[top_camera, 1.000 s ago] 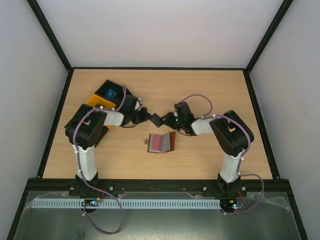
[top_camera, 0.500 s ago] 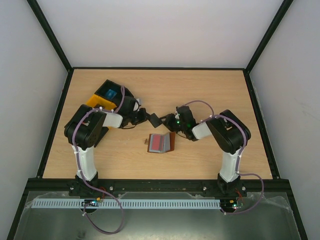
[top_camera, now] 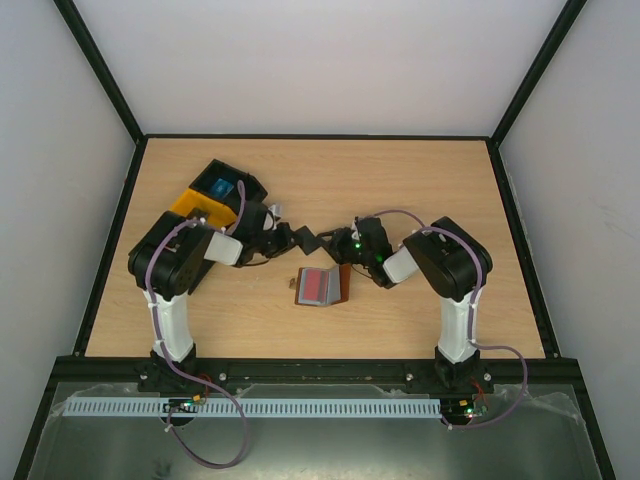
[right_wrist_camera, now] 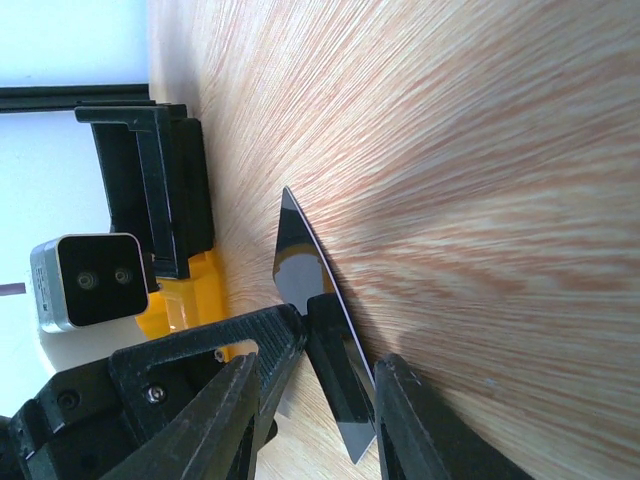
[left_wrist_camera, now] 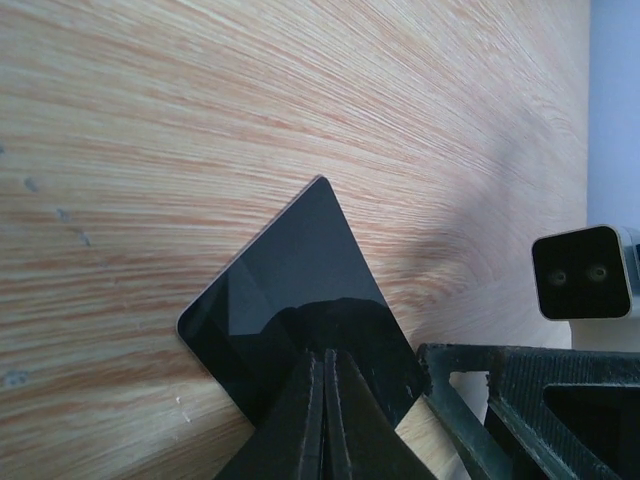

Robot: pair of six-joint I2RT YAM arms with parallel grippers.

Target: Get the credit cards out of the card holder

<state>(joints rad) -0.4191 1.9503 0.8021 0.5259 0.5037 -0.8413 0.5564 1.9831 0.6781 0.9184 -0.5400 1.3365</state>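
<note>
Looking halfway: left claw (left_wrist_camera: 323, 375) clenched on dark grey card (left_wrist_camera: 290, 270), right claw (right_wrist_camera: 320, 410) loose around it, red card (top_camera: 318, 286) still in card holder (top_camera: 343, 282).

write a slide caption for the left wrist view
left gripper shut on the dark grey credit card, held corner-up over the wooden table

A glossy dark grey card (left_wrist_camera: 300, 290) shows against the pale, fine-grained wooden table (top_camera: 420, 180), a red card (top_camera: 318, 286) fills the brown card holder (top_camera: 343, 282), and a yellow bin (top_camera: 188, 203) adjoins a black bin (top_camera: 250, 186) holding something blue near the table's far left corner.
</note>
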